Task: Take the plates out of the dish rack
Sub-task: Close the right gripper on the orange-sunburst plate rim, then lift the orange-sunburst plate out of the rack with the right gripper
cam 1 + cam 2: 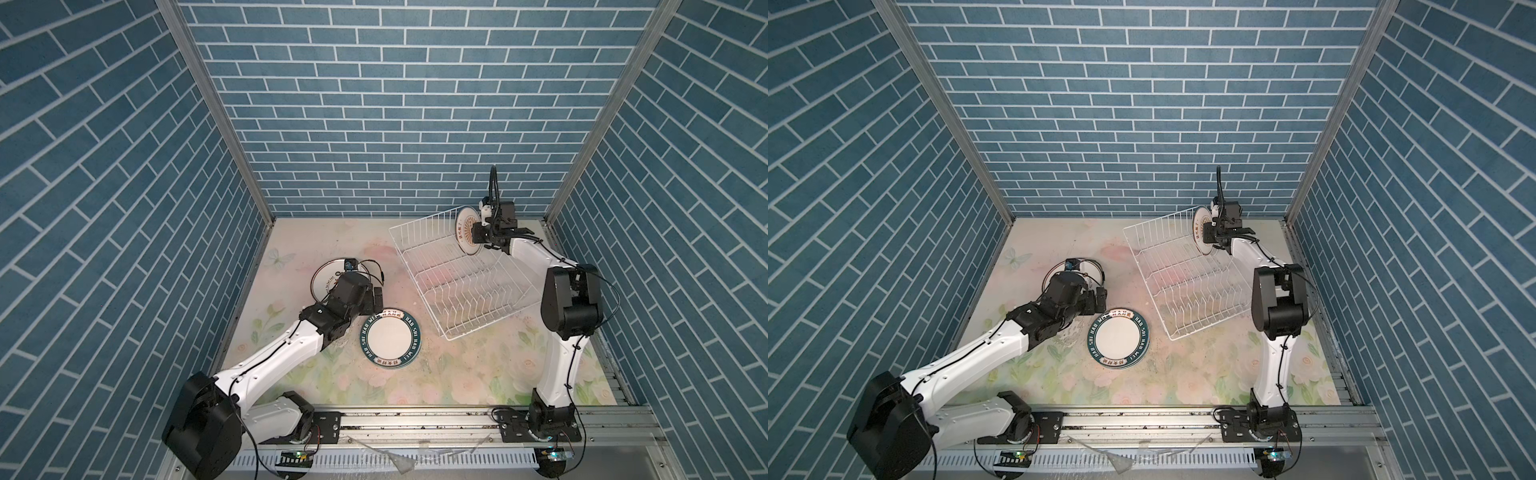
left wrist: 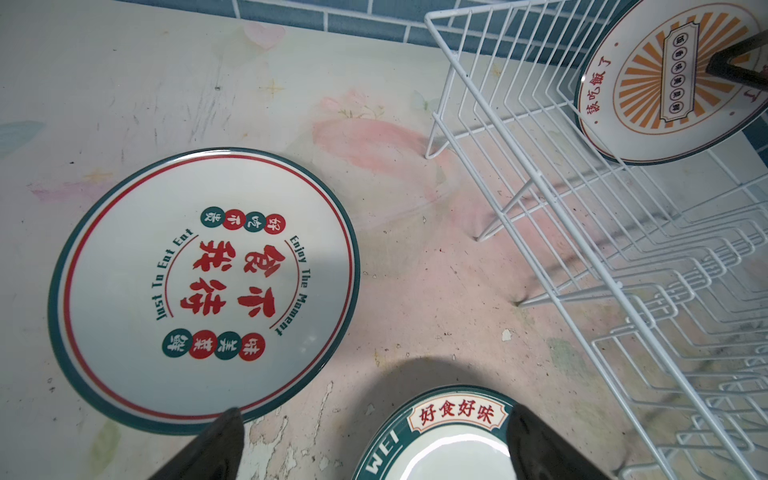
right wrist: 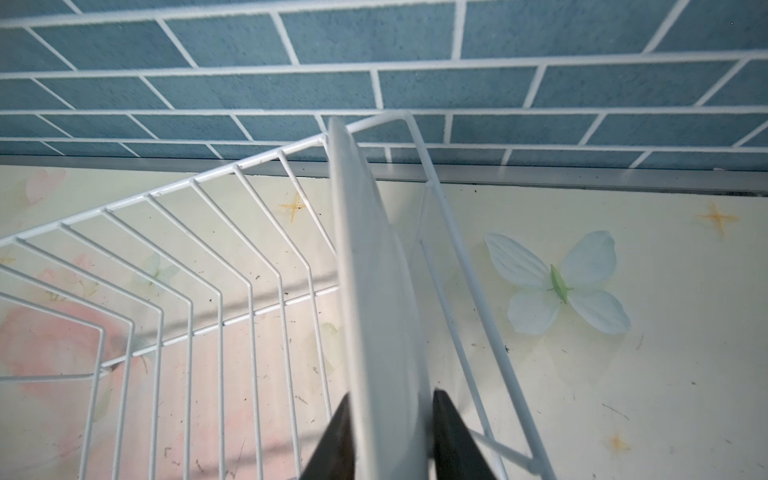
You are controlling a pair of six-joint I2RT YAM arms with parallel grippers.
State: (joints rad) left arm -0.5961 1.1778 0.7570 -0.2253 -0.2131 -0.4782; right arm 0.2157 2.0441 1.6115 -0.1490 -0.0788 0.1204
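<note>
Plates nearly all out: red-character plate (image 2: 203, 286) and green-rimmed plate (image 1: 390, 343) flat left of the dish rack (image 1: 465, 282), left gripper (image 2: 374, 415) spread wide near them. Last sunburst plate (image 1: 466, 235) upright in the rack's far corner, right gripper (image 3: 392, 397) narrow astride its rim, grip uncertain.

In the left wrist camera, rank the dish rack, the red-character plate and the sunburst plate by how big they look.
1. dish rack, running off frame.
2. red-character plate, fully in view.
3. sunburst plate, cropped and farther from the camera, so maybe not truly smaller.
</note>
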